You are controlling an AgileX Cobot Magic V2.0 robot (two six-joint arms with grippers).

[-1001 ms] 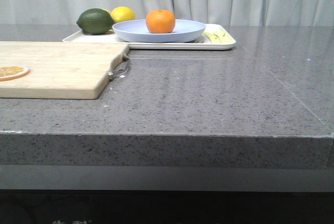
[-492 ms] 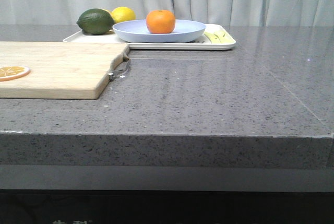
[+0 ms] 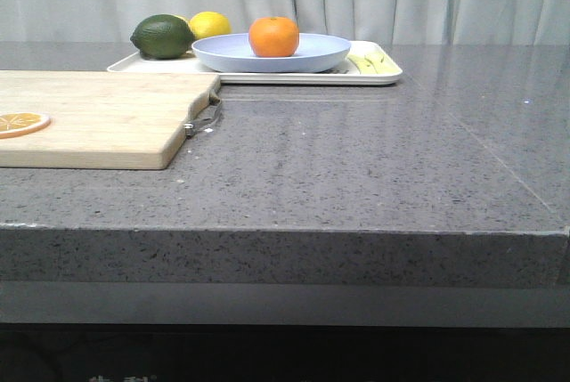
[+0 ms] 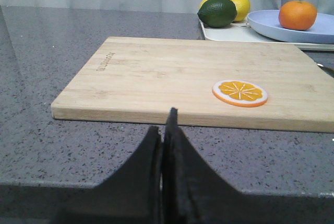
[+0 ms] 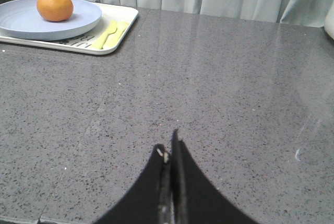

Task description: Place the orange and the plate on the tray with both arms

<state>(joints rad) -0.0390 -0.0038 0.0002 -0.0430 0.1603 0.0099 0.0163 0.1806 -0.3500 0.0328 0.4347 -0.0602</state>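
Our left claw is pinched tight and holds nothing; it hangs low over the bench, near the cutting board. Our right claw is squeezed closed and empty too, well away from the tray. Nothing on the bench has moved in the last second. The orange sits in the plate, and the plate rests on the tray, so we think the job is done.

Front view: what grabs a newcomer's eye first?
The orange sitting in the pale blue plate, which rests on the white tray at the far side of the counter, with an avocado and lemon beside it. Nearer, on the left, a wooden cutting board carries an orange slice.
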